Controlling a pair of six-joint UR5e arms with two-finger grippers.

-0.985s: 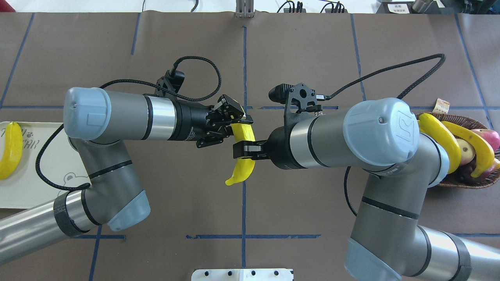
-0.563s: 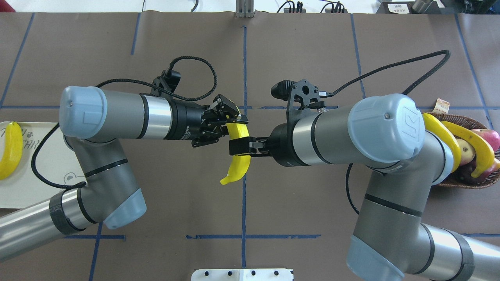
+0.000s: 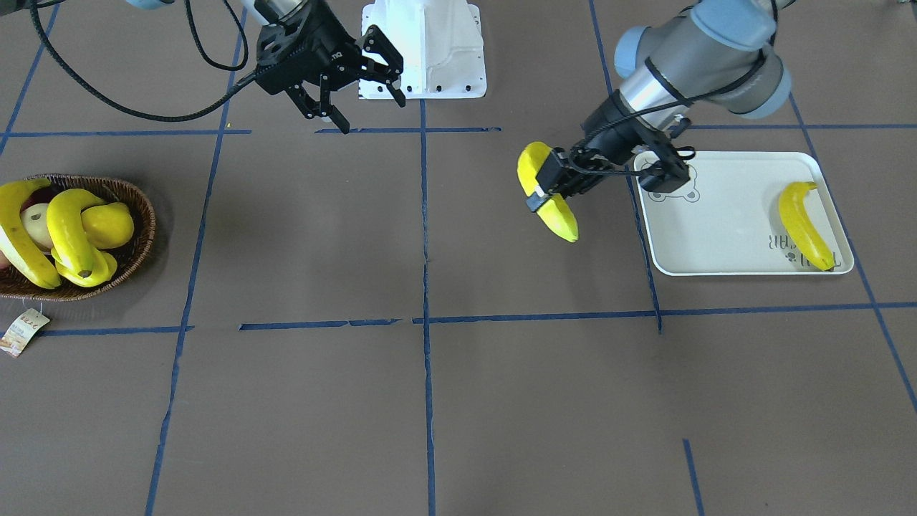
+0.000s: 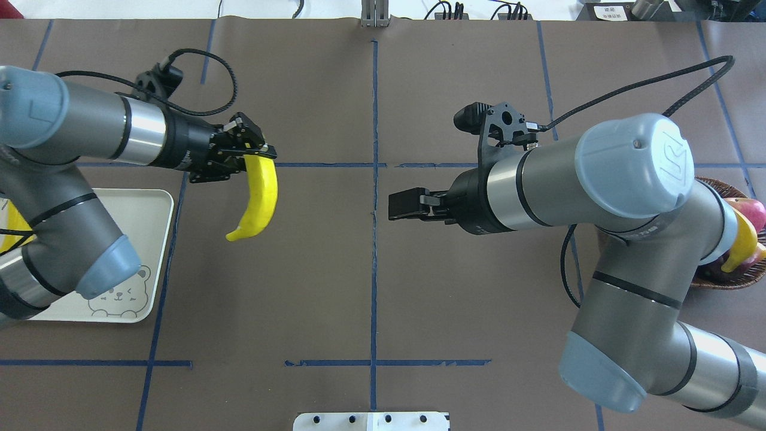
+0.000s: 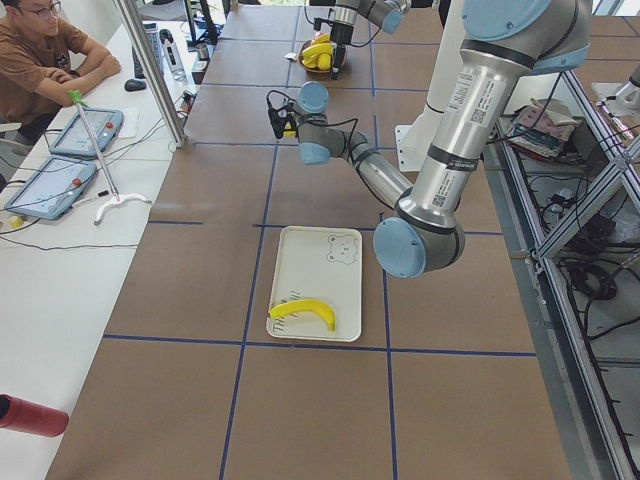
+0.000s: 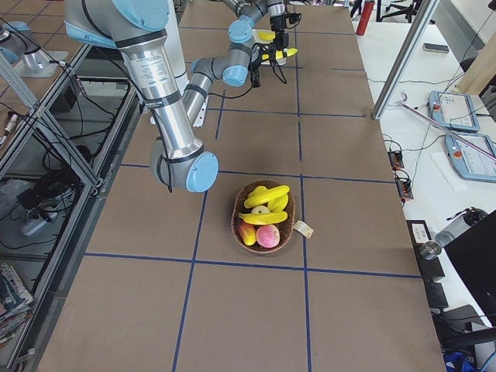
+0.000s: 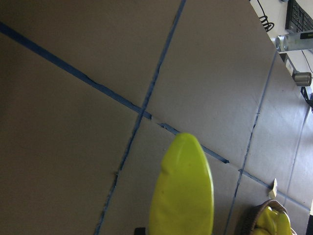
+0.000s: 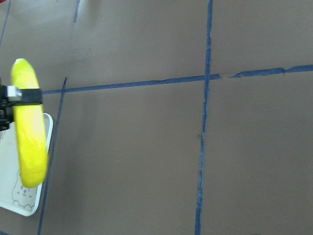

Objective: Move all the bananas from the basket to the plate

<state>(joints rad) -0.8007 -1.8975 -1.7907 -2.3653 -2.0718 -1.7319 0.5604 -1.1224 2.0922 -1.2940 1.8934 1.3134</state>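
Spanning a brown-papered counter (image 3: 501,401) gridded with blue tape, the robot's left arm (image 4: 90,123) and right arm (image 4: 556,179) reach in from opposite ends. The white bear-print plate (image 3: 723,215) lies flat at the left arm's end of the counter. A lone banana (image 3: 806,223) rests along the plate's outer side. The dark wicker basket (image 3: 136,208) sits at the far opposite end, on the right arm's side. It holds two bananas (image 3: 68,229) lying on top of other fruit (image 6: 268,235). A third banana (image 4: 260,197) hangs in the air near the plate's inner edge, over bare counter and not over the plate. The left tool (image 4: 256,154) is clamped across this third banana near one end, and the rest of the fruit curves away below the fingers. The right tool (image 3: 372,115) hovers well apart from it, close to the counter's centre line, with its jaws spread wide and holding nothing. A small paper tag (image 3: 23,331) lies on the counter just beside the basket.
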